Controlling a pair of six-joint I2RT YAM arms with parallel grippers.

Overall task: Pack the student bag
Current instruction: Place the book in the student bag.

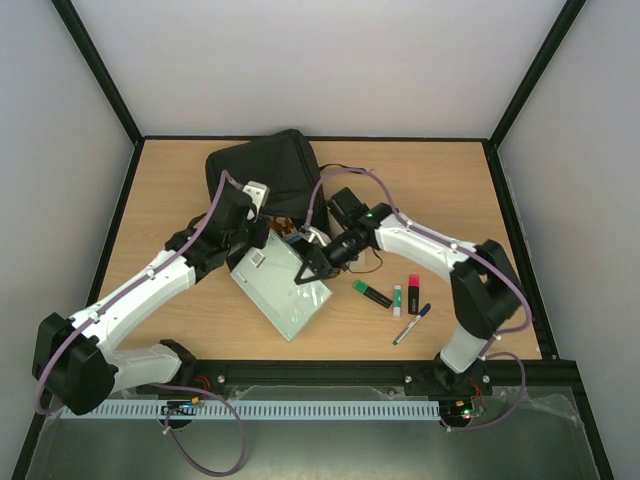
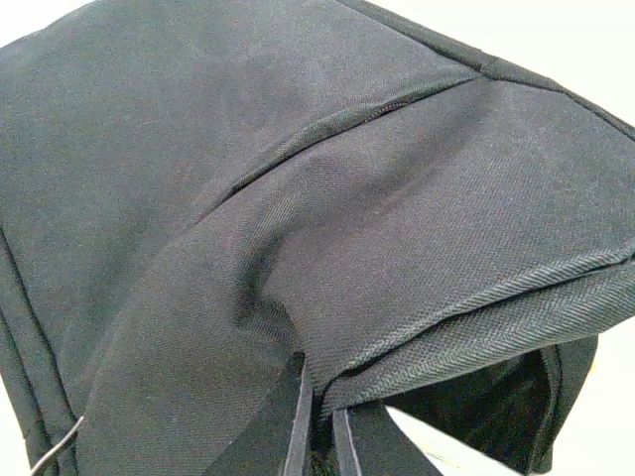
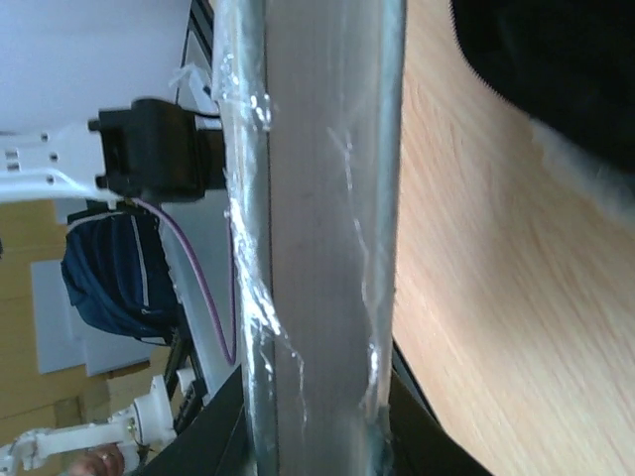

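The student bag (image 1: 275, 168) lies slumped at the back middle of the desk (image 1: 450, 190), and the left claw (image 2: 319, 441) is closed on the black fabric at its near edge. Just in front, the right claw (image 1: 308, 266) clamps one edge of a flat grey plastic-wrapped book (image 1: 283, 292). A green marker (image 1: 372, 293), a red marker (image 1: 413, 293) and a pen (image 1: 411, 324) lie to the right of the book.

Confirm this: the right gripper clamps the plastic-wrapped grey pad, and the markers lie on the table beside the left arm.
One thing is wrong: the markers lie beside the right arm, as the top external view shows. The right gripper does clamp the plastic-wrapped grey pad.
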